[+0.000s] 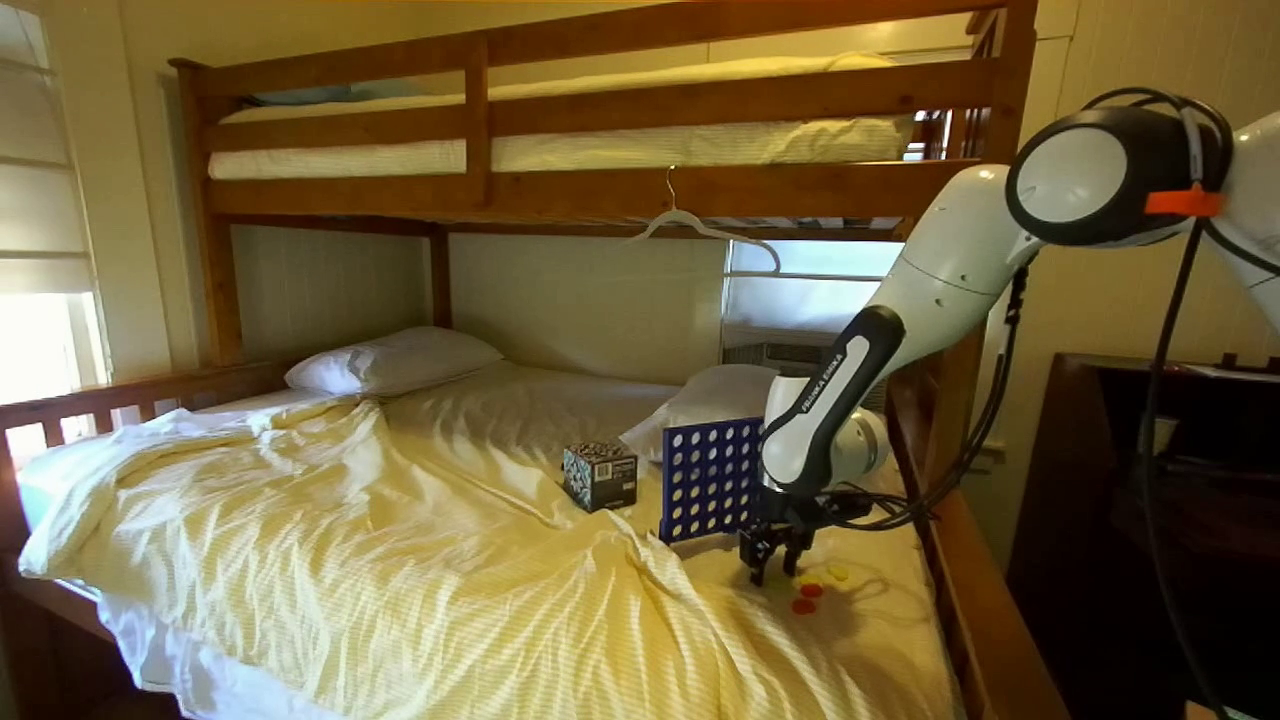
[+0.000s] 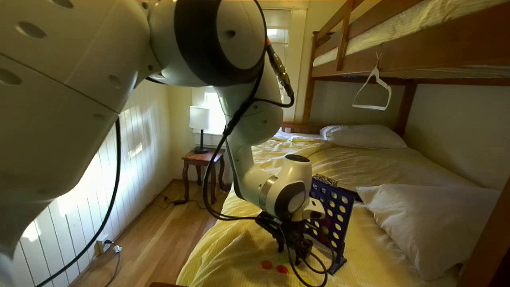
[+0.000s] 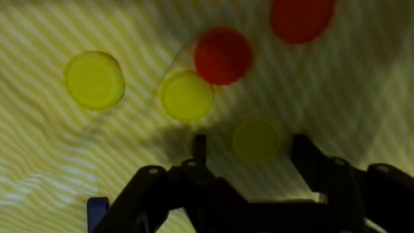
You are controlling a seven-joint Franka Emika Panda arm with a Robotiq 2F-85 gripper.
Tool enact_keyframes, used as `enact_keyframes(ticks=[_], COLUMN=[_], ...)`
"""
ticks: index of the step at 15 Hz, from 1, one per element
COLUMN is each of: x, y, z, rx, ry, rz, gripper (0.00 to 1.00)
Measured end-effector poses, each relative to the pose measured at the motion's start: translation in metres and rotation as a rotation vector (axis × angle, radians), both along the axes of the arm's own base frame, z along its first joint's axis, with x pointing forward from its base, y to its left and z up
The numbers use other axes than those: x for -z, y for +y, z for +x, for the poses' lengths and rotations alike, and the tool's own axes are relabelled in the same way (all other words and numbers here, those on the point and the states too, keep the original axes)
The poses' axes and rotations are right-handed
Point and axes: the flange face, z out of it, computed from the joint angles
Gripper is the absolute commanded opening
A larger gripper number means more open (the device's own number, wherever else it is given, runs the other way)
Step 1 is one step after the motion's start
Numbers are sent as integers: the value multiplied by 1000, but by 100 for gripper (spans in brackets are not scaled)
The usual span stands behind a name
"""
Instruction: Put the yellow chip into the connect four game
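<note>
Yellow chip [image 3: 256, 141] lies on striped bedding [image 3: 42, 142] beneath the claw [image 3: 249, 139], jaws parted.

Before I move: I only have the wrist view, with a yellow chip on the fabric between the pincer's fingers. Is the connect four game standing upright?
Observer: Yes, the connect four game stands upright on the bed, beside the pincer.
Operator: Anything on its far side, away from the pincer?
Observer: A dark patterned box sits there, with a gap between it and the game.
Operator: And higher up, before I lift?
Observer: A white hanger hangs from the upper bunk.
</note>
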Motion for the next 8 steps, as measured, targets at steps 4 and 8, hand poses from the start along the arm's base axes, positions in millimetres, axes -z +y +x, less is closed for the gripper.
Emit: enact_keyframes(ticks=[4, 8], x=[0, -1], y=[1, 2], z=[1, 2], rx=[-2, -5], ry=[-1, -4], rz=[-1, -2], gripper=[28, 10])
